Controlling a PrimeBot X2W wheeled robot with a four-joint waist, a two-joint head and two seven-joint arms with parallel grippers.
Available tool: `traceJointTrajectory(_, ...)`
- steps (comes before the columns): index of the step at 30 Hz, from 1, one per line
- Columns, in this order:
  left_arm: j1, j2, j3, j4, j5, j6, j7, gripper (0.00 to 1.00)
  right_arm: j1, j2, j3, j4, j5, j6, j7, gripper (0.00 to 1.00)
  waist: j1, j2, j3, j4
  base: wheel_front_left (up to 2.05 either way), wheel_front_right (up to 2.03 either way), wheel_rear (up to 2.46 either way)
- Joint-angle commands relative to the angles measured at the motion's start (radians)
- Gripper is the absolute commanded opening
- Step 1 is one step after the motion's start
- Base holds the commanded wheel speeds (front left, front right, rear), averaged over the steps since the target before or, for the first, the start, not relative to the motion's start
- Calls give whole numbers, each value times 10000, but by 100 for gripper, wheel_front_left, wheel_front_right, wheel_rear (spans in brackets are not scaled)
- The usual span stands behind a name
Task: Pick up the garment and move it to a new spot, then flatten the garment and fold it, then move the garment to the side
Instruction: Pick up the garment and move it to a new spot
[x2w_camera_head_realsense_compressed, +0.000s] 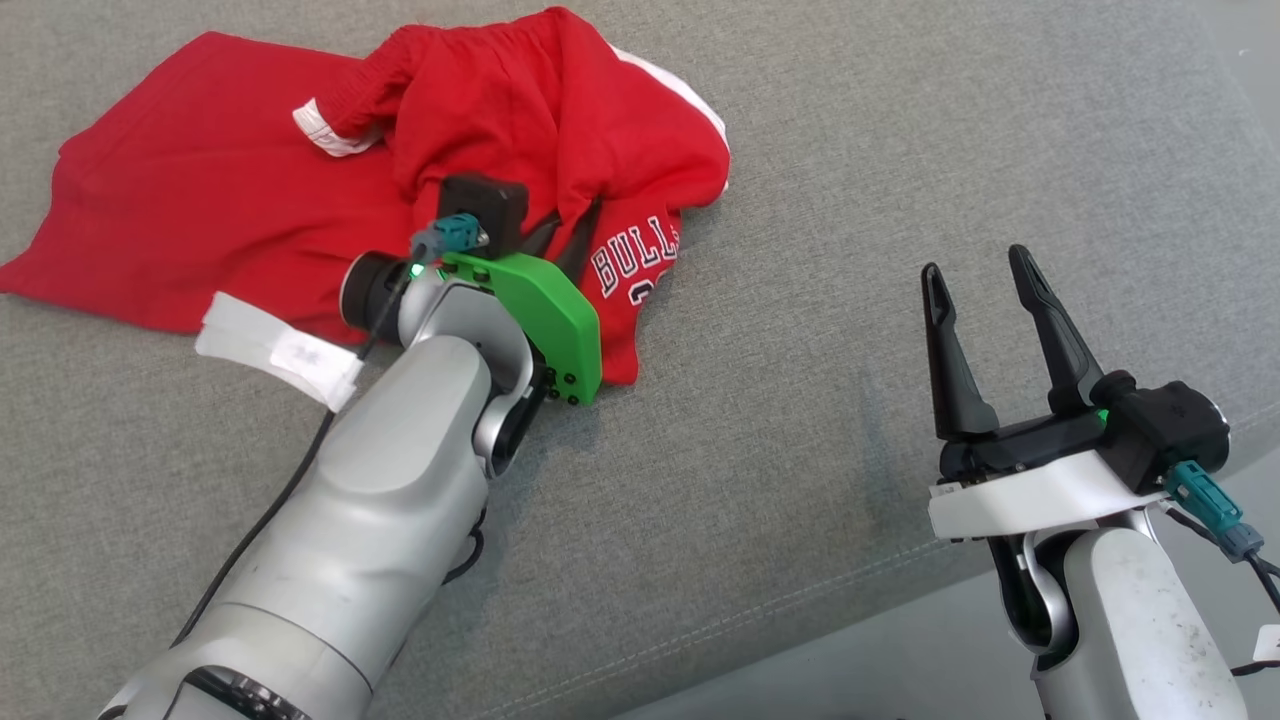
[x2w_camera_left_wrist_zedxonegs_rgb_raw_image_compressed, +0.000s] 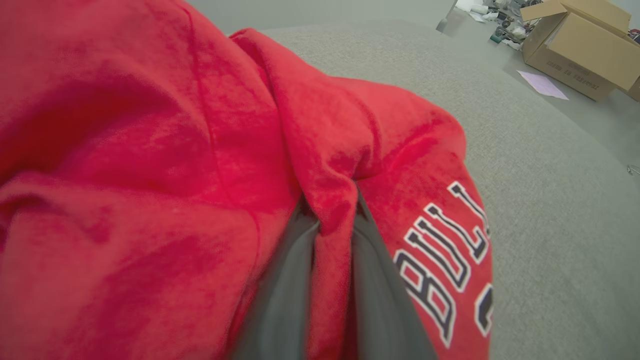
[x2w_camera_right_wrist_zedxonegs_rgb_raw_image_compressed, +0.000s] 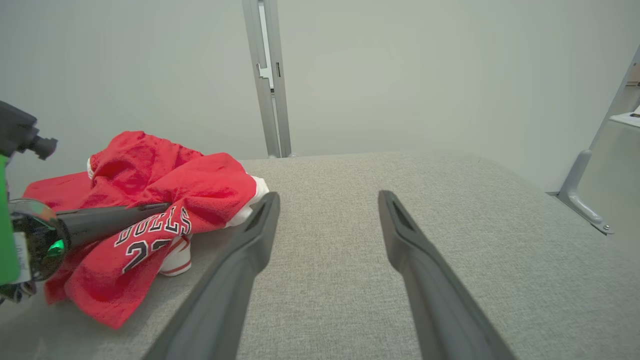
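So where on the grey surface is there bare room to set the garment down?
Free: the grey surface between the garment and the right gripper, and ahead of that gripper. Crowded: the far left, under the garment and the left gripper pinching it.

The garment (x2w_camera_head_realsense_compressed: 250, 200) is red. The fold between the dark grey fingers (x2w_camera_left_wrist_zedxonegs_rgb_raw_image_compressed: 280, 300) of the left gripper (x2w_camera_left_wrist_zedxonegs_rgb_raw_image_compressed: 334, 220) is plain red. Just beside them runs white-outlined lettering (x2w_camera_left_wrist_zedxonegs_rgb_raw_image_compressed: 440, 260) in navy or black, hard to tell which. White trim (x2w_camera_head_realsense_compressed: 700, 100) edges the cloth beyond the fingertips. The cushion (x2w_camera_head_realsense_compressed: 800, 420) under the black fingers of the right gripper (x2w_camera_head_realsense_compressed: 975, 262) is flecked grey. Behind the left fingers, the bracket (x2w_camera_head_realsense_compressed: 545, 310) is vivid green.
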Motion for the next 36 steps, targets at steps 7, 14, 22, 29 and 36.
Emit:
traceJointTrajectory(7, 134, 21, -1138, -197, -674, 319, -525, 97, 39, -34, 14, 113, -107, 1, -45, 100, 0, -1, -333, 198, 0, 0, 0)
traceJointTrajectory(14, -25, 24, -2079, -898, -1381, 549, -1106, 100, 328, -34, -52, 127, -357, 1, -43, 100, 0, -1, -913, 761, 0, 0, 0)
traceJointTrajectory(22, 17, 28, -2199, -1377, -1997, 921, -1562, 100, 624, -34, -174, 207, -636, 1, -45, 100, 0, -1, -1594, 1622, 0, 0, 0)
traceJointTrajectory(29, -74, 299, -1927, -529, -1877, 985, -1649, 100, 754, -35, -158, 205, -735, 1, -45, 100, 0, -1, -1918, 2039, 0, 0, 0)
traceJointTrajectory(36, -44, 545, -1692, 493, -1724, 984, -1717, 100, 618, -37, -107, 71, -838, 1, -45, 100, 0, -1, -1813, 1976, 0, 0, 0)
